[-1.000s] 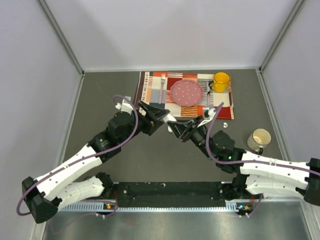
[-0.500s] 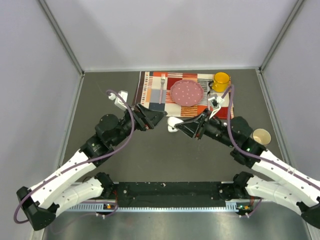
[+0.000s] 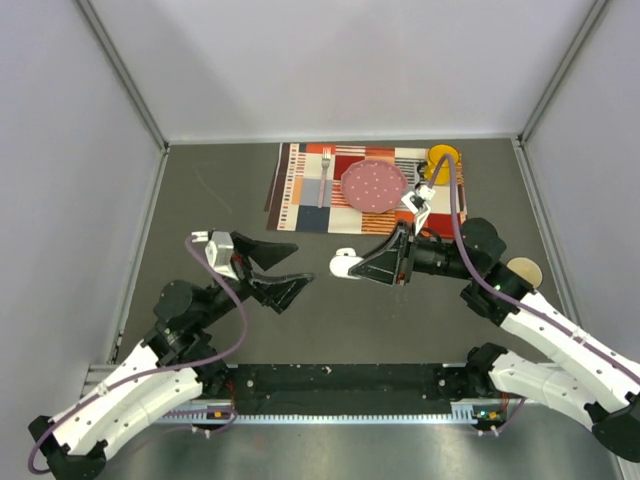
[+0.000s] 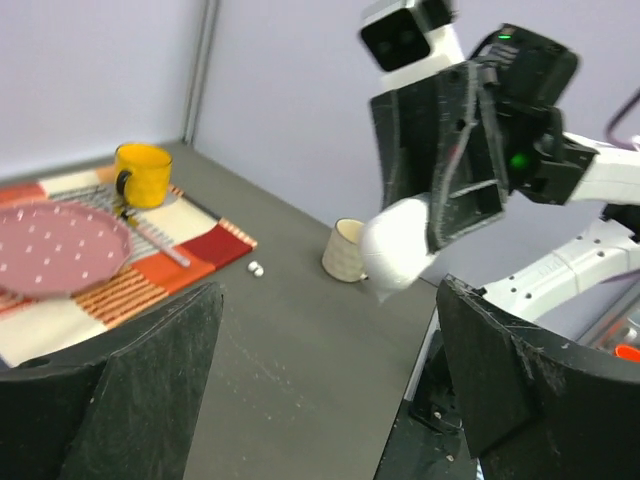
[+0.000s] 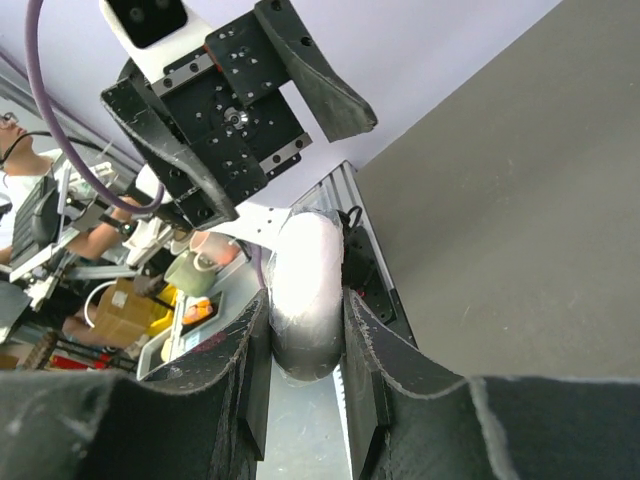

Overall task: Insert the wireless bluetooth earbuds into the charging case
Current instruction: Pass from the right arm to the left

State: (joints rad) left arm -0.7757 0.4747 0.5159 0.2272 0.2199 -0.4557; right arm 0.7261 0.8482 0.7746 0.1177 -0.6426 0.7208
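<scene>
My right gripper [image 3: 352, 267] hangs over the middle of the table, pointing left, shut on the white pebble-like charging case [image 3: 344, 265]. In the right wrist view the case [image 5: 305, 285] is pinched between both pads [image 5: 252, 350]. My left gripper [image 3: 298, 263] is open and holds nothing, a short way left of the case and facing it. From the left wrist the case [image 4: 398, 245] shows ahead between the wide jaws. Two tiny white earbuds [image 4: 255, 268] lie on the dark table by the placemat's corner. The right arm hides them in the top view.
A striped placemat [image 3: 298, 190] at the back carries a pink plate [image 3: 374, 185], a fork [image 3: 325, 172] and a yellow mug [image 3: 443, 155]. A beige cup [image 4: 345, 250] stands on the table at the right, partly under the right arm.
My left gripper opened wider and drew back to the left and nearer the base, away from the case. The right gripper kept the case and swung to point left.
</scene>
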